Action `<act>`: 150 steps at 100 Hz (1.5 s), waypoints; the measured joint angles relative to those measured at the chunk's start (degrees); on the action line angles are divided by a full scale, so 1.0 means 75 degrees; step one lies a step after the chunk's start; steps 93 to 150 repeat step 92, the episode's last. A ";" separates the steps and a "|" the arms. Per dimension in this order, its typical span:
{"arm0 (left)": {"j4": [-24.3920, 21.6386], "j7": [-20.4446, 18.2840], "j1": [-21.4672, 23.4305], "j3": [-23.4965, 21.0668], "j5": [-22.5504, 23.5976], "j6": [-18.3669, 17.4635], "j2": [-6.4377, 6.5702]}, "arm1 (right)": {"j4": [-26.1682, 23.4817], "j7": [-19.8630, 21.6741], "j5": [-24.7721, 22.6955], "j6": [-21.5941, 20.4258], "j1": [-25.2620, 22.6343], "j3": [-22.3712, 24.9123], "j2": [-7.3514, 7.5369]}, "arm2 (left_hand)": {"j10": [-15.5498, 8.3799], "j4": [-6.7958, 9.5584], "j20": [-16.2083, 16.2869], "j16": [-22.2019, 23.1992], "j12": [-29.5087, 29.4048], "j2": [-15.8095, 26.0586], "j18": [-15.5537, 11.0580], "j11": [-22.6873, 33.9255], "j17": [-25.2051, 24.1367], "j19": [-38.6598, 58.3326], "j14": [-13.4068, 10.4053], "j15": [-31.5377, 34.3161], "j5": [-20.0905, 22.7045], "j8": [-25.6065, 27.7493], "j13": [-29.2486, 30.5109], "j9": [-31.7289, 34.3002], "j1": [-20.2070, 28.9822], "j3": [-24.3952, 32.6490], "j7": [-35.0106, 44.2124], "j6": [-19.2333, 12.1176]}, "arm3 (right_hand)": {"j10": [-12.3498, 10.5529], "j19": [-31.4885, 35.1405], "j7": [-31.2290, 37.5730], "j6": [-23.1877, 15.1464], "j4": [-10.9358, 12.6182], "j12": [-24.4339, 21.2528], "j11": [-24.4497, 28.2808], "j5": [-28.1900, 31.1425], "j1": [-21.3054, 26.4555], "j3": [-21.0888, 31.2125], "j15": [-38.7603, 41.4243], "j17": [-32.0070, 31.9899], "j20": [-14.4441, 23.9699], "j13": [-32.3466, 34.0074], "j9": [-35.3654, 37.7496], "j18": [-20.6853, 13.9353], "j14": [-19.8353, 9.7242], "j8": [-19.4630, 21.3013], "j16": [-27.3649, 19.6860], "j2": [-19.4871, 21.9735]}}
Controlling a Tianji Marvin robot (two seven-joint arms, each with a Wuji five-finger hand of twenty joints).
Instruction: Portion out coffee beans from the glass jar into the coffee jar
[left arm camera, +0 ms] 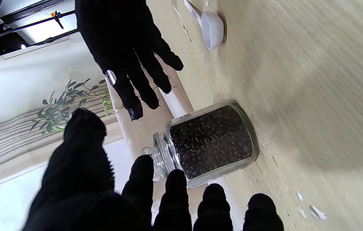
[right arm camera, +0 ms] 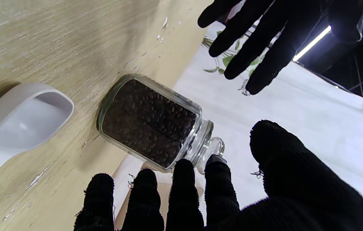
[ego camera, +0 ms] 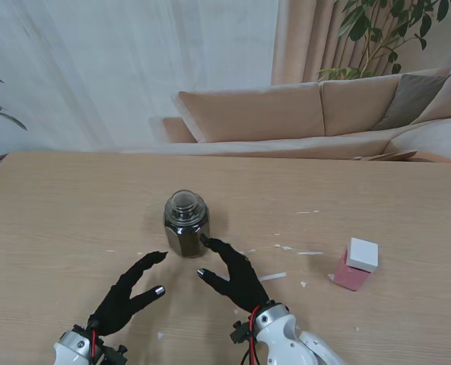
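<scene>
The glass jar [ego camera: 186, 224] of dark coffee beans stands upright in the middle of the table with its glass stopper on; it also shows in the wrist views [left arm camera: 212, 144] [right arm camera: 149, 123]. My left hand [ego camera: 130, 293] is open, nearer to me and left of the jar, fingers spread. On the jar's other side my right hand [ego camera: 233, 272] is open too, fingertips at the height of the jar's neck. A pink jar with a white lid [ego camera: 356, 265] stands to the right. A white scoop [right arm camera: 24, 118] [left arm camera: 212, 29] lies by the right hand.
Small white flecks [ego camera: 309, 253] are scattered on the wooden table [ego camera: 73, 205] around the jar. A beige sofa [ego camera: 301, 114] runs beyond the far edge, with plants at the back corners.
</scene>
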 measured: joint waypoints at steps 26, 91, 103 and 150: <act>0.0200 0.0318 -0.0374 0.0304 -0.0035 -0.0095 -0.0047 | 0.0018 0.0024 0.0030 -0.0007 0.0019 -0.0004 -0.0002 | -0.0010 0.0000 -0.0093 -0.0084 0.0000 0.0000 -0.0018 -0.0084 0.0002 -0.0070 -0.0011 -0.0076 -0.0001 -0.0001 0.0000 0.0000 0.0003 0.0087 0.0092 -0.0009 | -0.0083 -0.0017 0.0081 -0.0150 0.0245 0.0000 0.0005 -0.0005 0.0069 0.0178 -0.0087 -0.0001 -0.0001 -0.0082 -0.0109 0.0000 0.0000 -0.0083 0.0000 0.0017; 0.0142 0.0203 -0.0611 0.0451 0.0065 0.0165 -0.0060 | -0.0055 -0.0149 -0.0230 0.0010 -0.0054 -0.0012 -0.0002 | 0.0002 0.0000 -0.0368 -0.0175 0.0000 0.0000 -0.0033 -0.0093 0.0003 -0.0086 -0.0018 -0.0084 -0.0001 -0.0005 0.0000 -0.0001 0.0006 0.0311 0.0095 -0.0009 | -0.0085 -0.0107 0.0099 -0.0157 0.0231 -0.0001 0.0005 -0.0084 -0.0012 0.0077 -0.0003 -0.0004 -0.0001 -0.0082 -0.0109 0.0000 -0.0003 -0.0177 -0.0001 0.0017; 0.0142 0.0203 -0.0611 0.0451 0.0069 0.0167 -0.0060 | -0.0057 -0.0153 -0.0230 0.0010 -0.0056 -0.0011 -0.0003 | 0.0002 0.0000 -0.0369 -0.0175 0.0000 0.0000 -0.0033 -0.0093 0.0003 -0.0086 -0.0018 -0.0084 -0.0001 -0.0005 0.0000 -0.0001 0.0006 0.0312 0.0095 -0.0009 | -0.0085 -0.0107 0.0099 -0.0158 0.0231 -0.0001 0.0005 -0.0084 -0.0012 0.0074 -0.0003 -0.0004 -0.0001 -0.0082 -0.0109 0.0000 -0.0003 -0.0177 -0.0001 0.0017; 0.0142 0.0203 -0.0611 0.0451 0.0069 0.0167 -0.0060 | -0.0057 -0.0153 -0.0230 0.0010 -0.0056 -0.0011 -0.0003 | 0.0002 0.0000 -0.0369 -0.0175 0.0000 0.0000 -0.0033 -0.0093 0.0003 -0.0086 -0.0018 -0.0084 -0.0001 -0.0005 0.0000 -0.0001 0.0006 0.0312 0.0095 -0.0009 | -0.0085 -0.0107 0.0099 -0.0158 0.0231 -0.0001 0.0005 -0.0084 -0.0012 0.0074 -0.0003 -0.0004 -0.0001 -0.0082 -0.0109 0.0000 -0.0003 -0.0177 -0.0001 0.0017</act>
